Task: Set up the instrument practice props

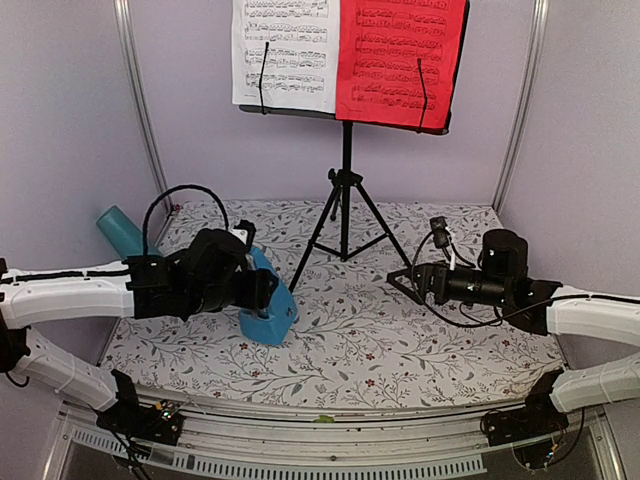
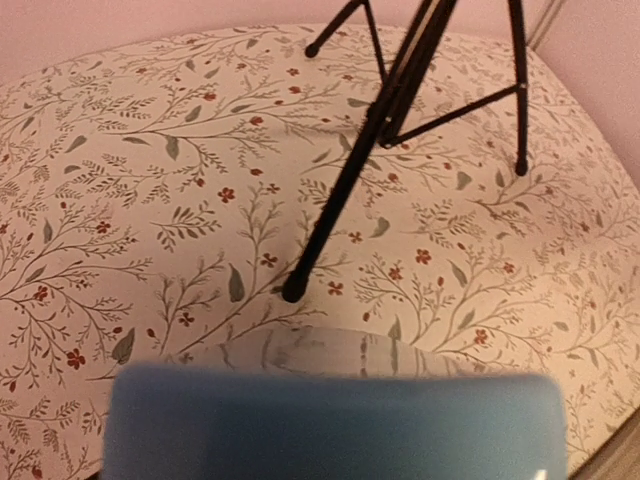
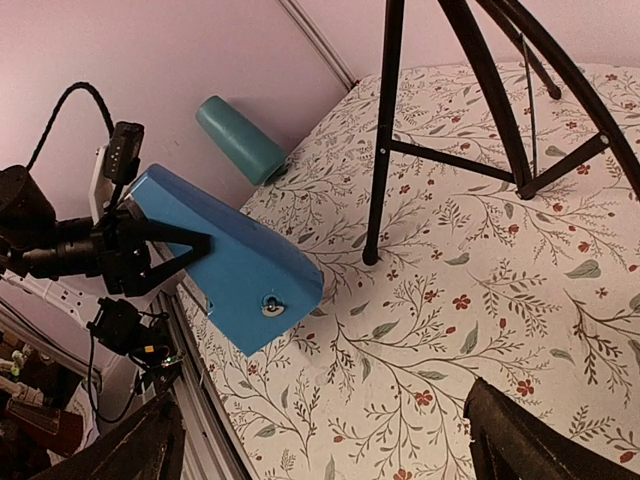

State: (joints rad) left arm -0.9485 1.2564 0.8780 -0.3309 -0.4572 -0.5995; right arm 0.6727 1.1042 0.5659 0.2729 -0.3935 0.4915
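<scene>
The black tripod music stand [image 1: 345, 190] stands at the back middle. On its desk the white sheet of music [image 1: 285, 50] sits on the left and the red sheet of music [image 1: 400, 60] on the right. My left gripper [image 1: 258, 288] is shut on the blue pyramid metronome [image 1: 270, 310] and holds it tilted, low over the cloth, left of the stand's front leg [image 2: 330, 215]. The metronome [image 2: 330, 425] hides my left fingers in the left wrist view. It also shows in the right wrist view [image 3: 240, 270]. My right gripper [image 1: 402, 280] is open and empty, right of the tripod.
A teal cylinder cup [image 1: 122, 232] stands at the back left by the wall, also in the right wrist view [image 3: 240, 140]. The tripod legs [image 3: 385, 130] spread across the middle of the floral tablecloth [image 1: 400, 350]. Walls close off three sides.
</scene>
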